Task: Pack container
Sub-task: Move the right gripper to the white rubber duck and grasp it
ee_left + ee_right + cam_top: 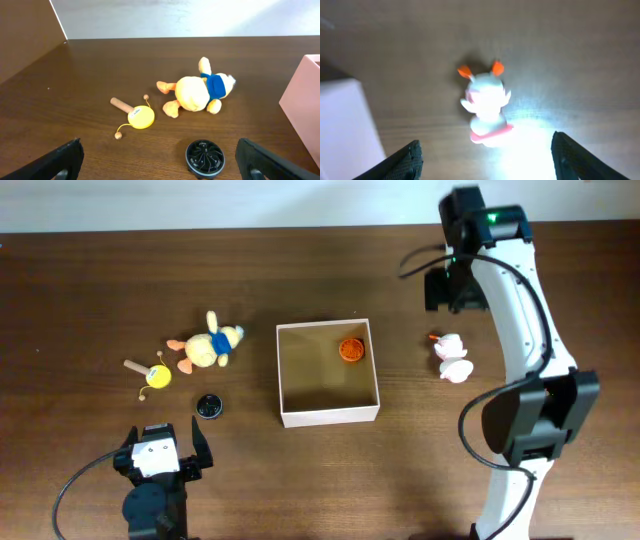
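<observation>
Right gripper point(486, 159) hangs partly open over the white toy point(487, 102); left gripper point(165, 161) gapes. Container point(328, 417) sits mid-table holding just one orange piece point(351, 349), so most packing's left, I reckon.

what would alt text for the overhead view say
A white-walled cardboard container sits mid-table with one orange object inside. Left of it lie a plush duck, a yellow rattle drum and a black disc; a white toy lies on its right.
</observation>
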Controlling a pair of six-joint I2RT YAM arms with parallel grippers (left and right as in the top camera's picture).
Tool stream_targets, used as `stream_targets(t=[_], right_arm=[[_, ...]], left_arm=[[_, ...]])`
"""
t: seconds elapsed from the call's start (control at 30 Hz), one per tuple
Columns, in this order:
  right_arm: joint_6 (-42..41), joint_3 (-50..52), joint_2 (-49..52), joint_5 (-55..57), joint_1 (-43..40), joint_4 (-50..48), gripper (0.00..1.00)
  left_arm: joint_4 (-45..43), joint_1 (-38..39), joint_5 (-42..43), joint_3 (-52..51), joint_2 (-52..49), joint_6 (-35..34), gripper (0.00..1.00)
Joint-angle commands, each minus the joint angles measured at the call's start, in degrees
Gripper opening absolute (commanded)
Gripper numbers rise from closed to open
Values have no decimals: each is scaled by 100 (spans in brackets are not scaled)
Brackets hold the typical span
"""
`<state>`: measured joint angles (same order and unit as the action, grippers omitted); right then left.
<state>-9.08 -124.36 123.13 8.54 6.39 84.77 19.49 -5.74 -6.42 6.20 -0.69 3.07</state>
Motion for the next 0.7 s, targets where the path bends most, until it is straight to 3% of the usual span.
stream_targets(t=[0.0,0.4,0.67], right_arm=[[-66,627,-2,-210,-7,-98,72],[-236,2227,-2,-417,-122,-931,76],[-59,2387,-2,-424,-144,-1770,77]], left_arm=[[0,-9,-46,-22,35,92,99],[0,-9,-46,-22,35,92,99],[0,-9,-46,-22,35,92,99]])
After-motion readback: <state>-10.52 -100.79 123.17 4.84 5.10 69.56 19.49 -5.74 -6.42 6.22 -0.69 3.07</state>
